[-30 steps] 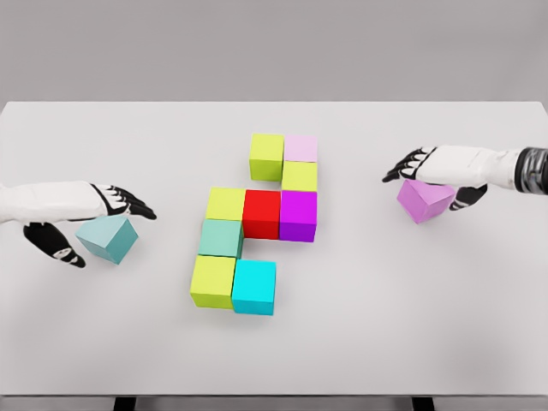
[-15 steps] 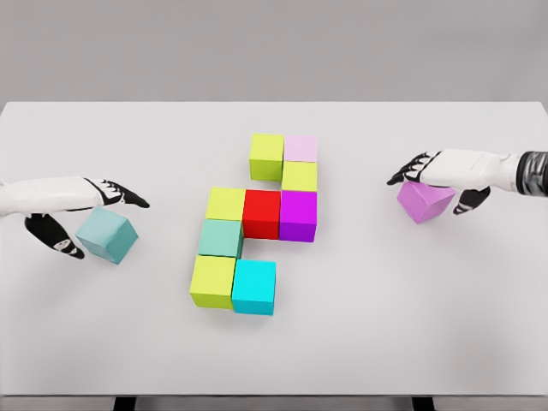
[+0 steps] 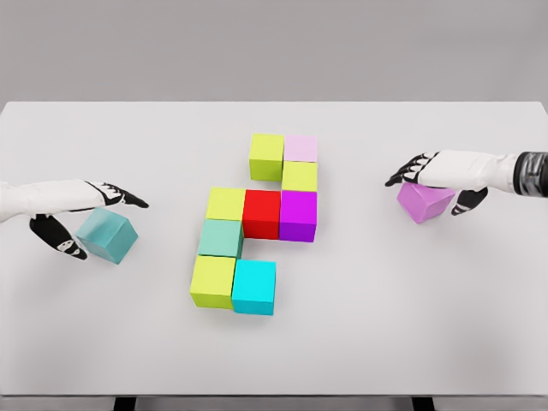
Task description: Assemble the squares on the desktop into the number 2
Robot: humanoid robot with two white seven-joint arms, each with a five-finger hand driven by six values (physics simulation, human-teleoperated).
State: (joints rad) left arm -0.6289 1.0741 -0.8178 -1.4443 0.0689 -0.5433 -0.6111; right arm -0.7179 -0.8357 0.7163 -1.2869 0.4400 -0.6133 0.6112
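Note:
Several coloured cubes form a stepped figure at the table's middle: a yellow-green cube [image 3: 266, 157], a pale pink one [image 3: 300, 148], a red one [image 3: 262, 214], a purple one [image 3: 298, 216] and a cyan one [image 3: 254, 288] among them. My left hand [image 3: 104, 223] is at the left, its fingers over a teal cube [image 3: 110, 241] and its thumb on the cube's left side. At the right, my right hand [image 3: 425, 192] is open over a violet cube [image 3: 424, 205] resting on the table.
The white table [image 3: 385, 325] runs to its front edge just above the bottom of the picture. Both cubes by my hands are well apart from the central figure, with bare tabletop between them and it.
The teal cube has kept its pose under my left hand, whose fingers have straightened and drawn slightly left. The right hand and violet cube have barely shifted.

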